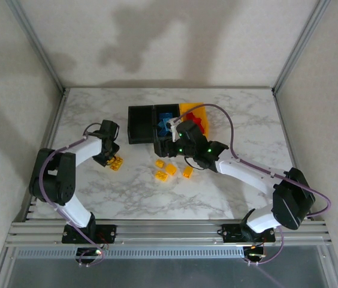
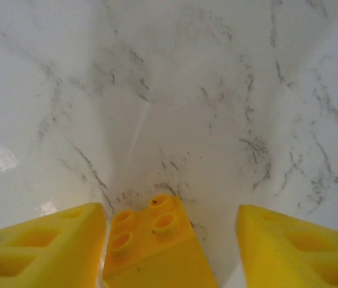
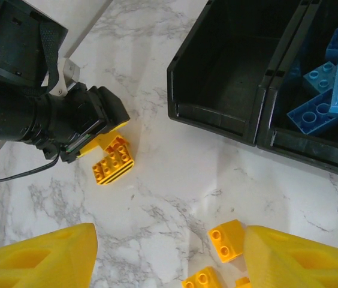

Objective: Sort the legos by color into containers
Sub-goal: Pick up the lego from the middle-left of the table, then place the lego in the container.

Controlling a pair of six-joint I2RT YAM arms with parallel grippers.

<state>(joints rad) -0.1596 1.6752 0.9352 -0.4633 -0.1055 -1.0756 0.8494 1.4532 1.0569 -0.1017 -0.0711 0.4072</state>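
Note:
My left gripper (image 2: 170, 223) is low on the table, jaws open around a yellow lego (image 2: 154, 240). The brick lies against the left finger (image 2: 43, 246), and a gap shows before the right finger (image 2: 301, 246). From above, that gripper (image 1: 111, 158) sits at the brick (image 1: 116, 163). My right gripper (image 3: 169, 240) hovers open and holds nothing, with a yellow lego (image 3: 227, 240) beside its right finger (image 3: 301, 258). Several yellow legos (image 1: 164, 173) lie below the containers. These are an empty black bin (image 1: 139, 125), a black bin (image 1: 157, 135) of blue legos (image 1: 166, 120), and a yellow bin (image 1: 188, 109) of red legos (image 1: 196, 123).
The three bins stand in a row at the back middle of the marble table (image 1: 229, 120). Metal frame posts (image 1: 49, 66) rise at both back corners. The right wrist hangs just in front of the blue legos' bin (image 3: 313, 144). The left arm's body (image 3: 43, 114) is on the left.

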